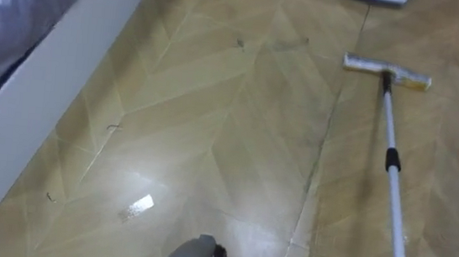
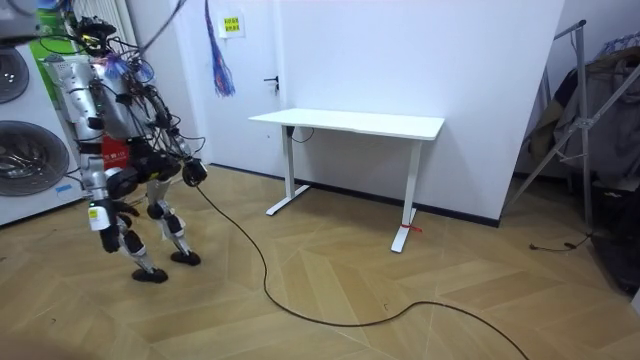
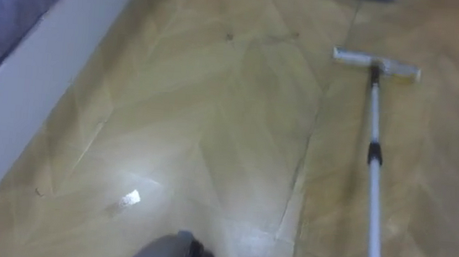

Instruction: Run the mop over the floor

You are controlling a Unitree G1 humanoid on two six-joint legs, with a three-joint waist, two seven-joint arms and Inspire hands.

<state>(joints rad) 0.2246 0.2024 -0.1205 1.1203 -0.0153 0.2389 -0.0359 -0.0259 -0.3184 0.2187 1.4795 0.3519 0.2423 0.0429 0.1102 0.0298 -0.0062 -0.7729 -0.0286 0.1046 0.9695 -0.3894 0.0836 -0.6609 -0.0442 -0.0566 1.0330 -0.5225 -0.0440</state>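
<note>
In the left eye view the flat mop head (image 1: 386, 71) lies on the wooden floor (image 1: 213, 127) at the upper right. Its pole (image 1: 392, 174) runs back toward the robot and leaves the frame at the lower right, so the holding hand is likely just below the edge. A white bed frame (image 1: 48, 86) lines the left, and a paper scrap (image 1: 139, 207) lies near the robot's feet. To mop well, keep the head flat and draw it in overlapping strokes toward the scrap, stopping short of the bed frame. In the room view the robot stands bent beside a washing machine (image 2: 25, 150), well apart from a white desk (image 2: 350, 123). A dark robot hand (image 2: 195, 172) is held forward, but I cannot tell its grasp.
</note>
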